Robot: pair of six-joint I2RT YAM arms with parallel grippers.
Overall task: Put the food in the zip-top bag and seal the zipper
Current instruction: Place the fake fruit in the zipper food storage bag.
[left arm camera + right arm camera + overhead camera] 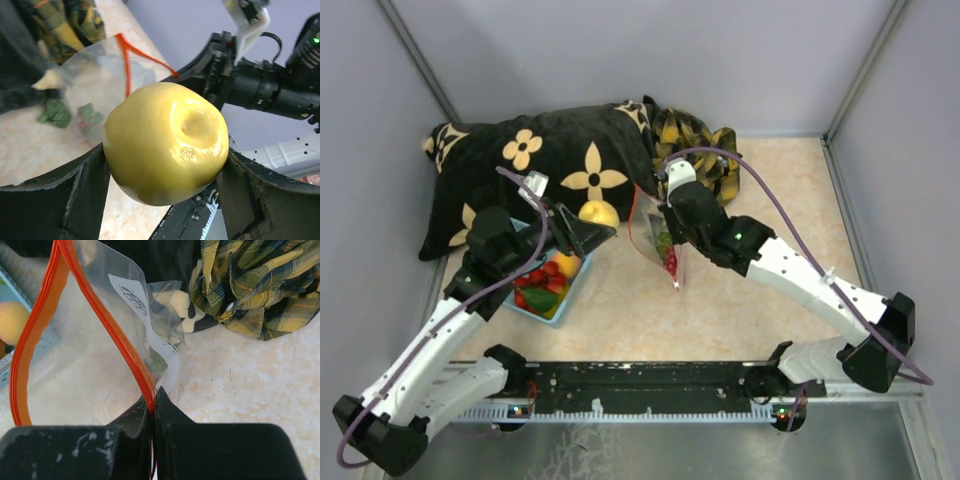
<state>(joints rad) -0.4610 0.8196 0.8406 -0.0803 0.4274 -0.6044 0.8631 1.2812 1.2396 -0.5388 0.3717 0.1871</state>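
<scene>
The left gripper [588, 232] is clamping a yellow round fruit [165, 142] between its two fingers, the jaws standing wide around it. It is holding the fruit in the air just over the far rim of the light-blue basket [575, 290], on the side toward the zip-top bag [658, 228]. Inside the basket, red berries [545, 278], a green leaf and an orange-yellow piece are lying together.

The bag is being held up just to the right of the basket. The right gripper [153, 405] is pinching one side of the zipper [40, 315], fingers pressed tight together on the red-orange strip. The rest of the strip is looping open in a teardrop facing the basket. A few pieces are sitting low in the bag — red ones and something green.

Behind the basket a black cushion [560, 150] with pale flowers is lying. Behind and to the right of the basket — beyond the bag — a plaid cloth [695, 135] is bunching up.
</scene>
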